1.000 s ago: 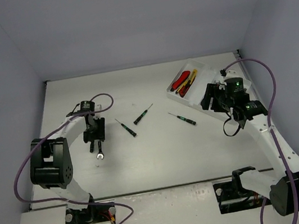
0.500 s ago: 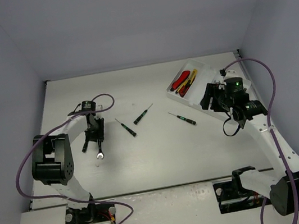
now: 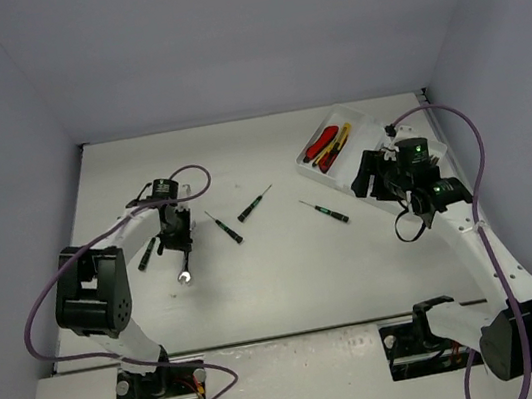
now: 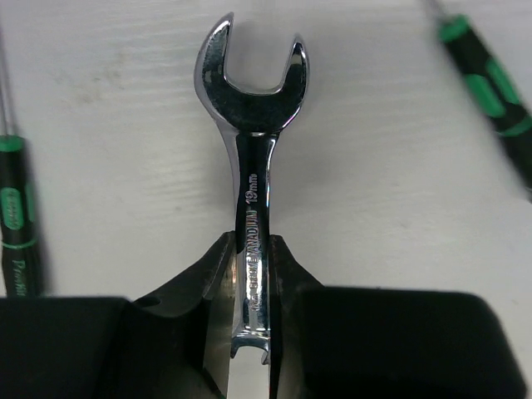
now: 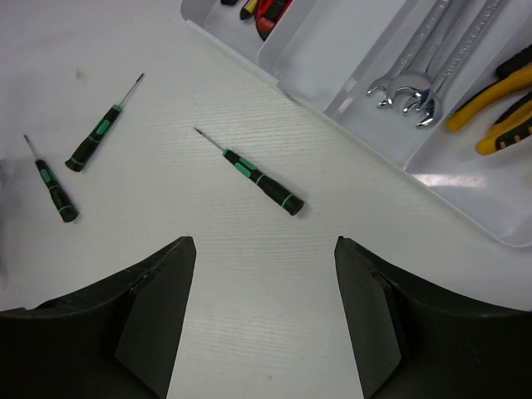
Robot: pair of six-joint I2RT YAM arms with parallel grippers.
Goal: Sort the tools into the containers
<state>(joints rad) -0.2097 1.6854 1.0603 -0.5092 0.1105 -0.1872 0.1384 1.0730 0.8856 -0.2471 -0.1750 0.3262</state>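
My left gripper point(image 3: 177, 242) is shut on the shaft of a silver open-end wrench point(image 3: 184, 272), which sticks out toward the near edge, low over the table. The left wrist view shows the jaws point(image 4: 252, 253) pinching the wrench point(image 4: 252, 166) near its lower end. Several thin black-green screwdrivers lie on the table: one left of the gripper point(image 3: 146, 256), others at centre point(image 3: 224, 226) point(image 3: 255, 203) point(image 3: 325, 211). The white tray point(image 3: 368, 126) sits at the back right. My right gripper point(image 3: 372, 179) is open and empty beside the tray, above bare table point(image 5: 266, 249).
The tray's compartments hold red-black and yellow knives point(image 3: 326, 144), silver wrenches point(image 5: 411, 79) and yellow-handled pliers point(image 5: 499, 104). Purple cables loop over both arms. Walls close in the table at the back and both sides.
My left gripper has shifted slightly right with the wrench in it, uncovering a screwdriver on its left. The right gripper has barely moved.
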